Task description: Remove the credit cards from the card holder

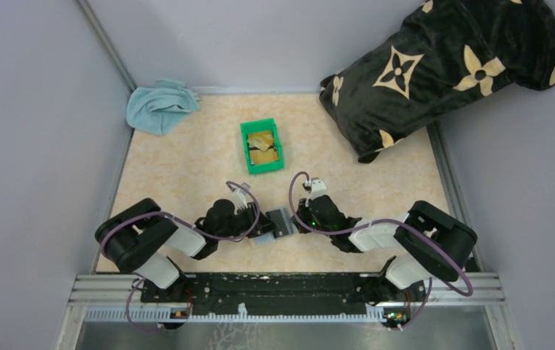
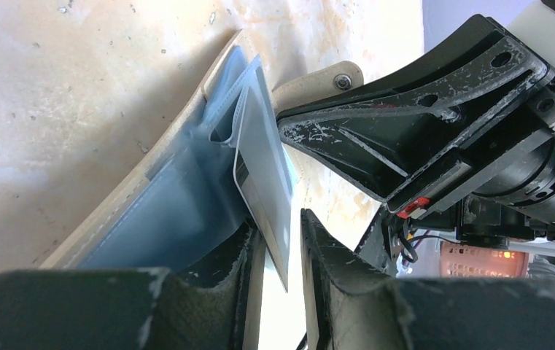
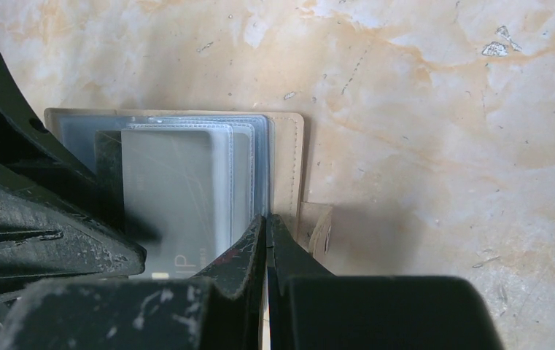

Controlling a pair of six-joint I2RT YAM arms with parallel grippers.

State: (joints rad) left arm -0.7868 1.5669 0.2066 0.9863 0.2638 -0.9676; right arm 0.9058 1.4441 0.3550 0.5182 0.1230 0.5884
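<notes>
Though the card (image 2: 267, 182), likely stiff and slick, sits loose between barely parted left fingers (image 2: 223, 270), shut right fingers (image 3: 238, 262) pinch the floppy card holder (image 3: 289, 160).

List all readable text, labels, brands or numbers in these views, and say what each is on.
"IP": on the grey card in the card holder, right wrist view; any letters before it are out of sight.
Orange-lit panel, left wrist view: too blurred to read.
Pillow: flower motifs only, no letters.
Cards in the green bin: too small to read.
</notes>
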